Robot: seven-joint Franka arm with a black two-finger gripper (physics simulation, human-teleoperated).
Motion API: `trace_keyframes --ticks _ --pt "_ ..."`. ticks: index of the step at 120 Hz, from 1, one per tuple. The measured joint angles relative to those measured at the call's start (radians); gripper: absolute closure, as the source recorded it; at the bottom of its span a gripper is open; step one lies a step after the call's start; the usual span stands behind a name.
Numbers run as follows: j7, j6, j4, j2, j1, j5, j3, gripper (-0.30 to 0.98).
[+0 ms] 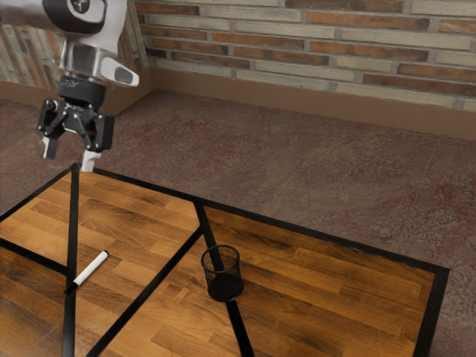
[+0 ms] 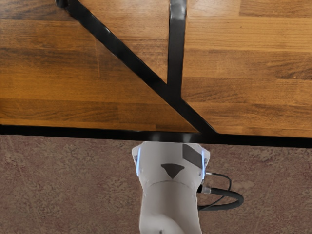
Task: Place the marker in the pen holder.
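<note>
Tabletop (image 1: 327, 286): wood panels, black strips and border. Your arm (image 1: 93, 33) comes in at the exterior view's upper left. The tool (image 1: 69, 157) is up near the tabletop's upper-left corner in that view, fingers apart, nothing between them.

Pen holder (image 1: 224, 288): dark mesh cup, upright, across a black strip, well in from the long far edge. Looks light; a knock on the rim could tip or slide it, so come down from straight above.

Marker (image 1: 92, 269): lying flat toward the exterior view's left end of the tabletop, well apart from the holder, white barrel on wood, dark end at a black strip. Should be light, stiff, not fragile; smooth and round, so it may roll if one finger touches first. Next, you want to get over it, turn the fingers to close across the barrel, and squeeze evenly. Take the white part, a bit past middle away from the dark end; that leaves length to go in once you tilt it upright.
</note>
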Motion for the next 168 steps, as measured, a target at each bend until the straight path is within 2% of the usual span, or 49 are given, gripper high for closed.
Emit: trace_keyframes --ticks 15,36,52,73,110,144,168 --pt "-0.008 0.243 -0.026 -0.006 -0.015 0.008 0.014 0.00" --pt "-0.017 0.422 -0.044 -0.021 -0.056 0.009 0.052 0.00" --pt "-0.021 0.604 -0.295 -0.113 -0.080 0.017 0.114 0.00" --pt "-0.026 0.893 -0.577 -0.102 -0.052 0.041 0.204 0.00" --pt "0.025 1.280 -0.760 -0.031 -0.048 0.098 0.286 0.00" --pt "0.172 1.478 -0.855 0.046 -0.024 0.120 0.323 0.00" --pt "0.248 1.541 -0.874 0.074 -0.064 0.121 0.328 0.00"
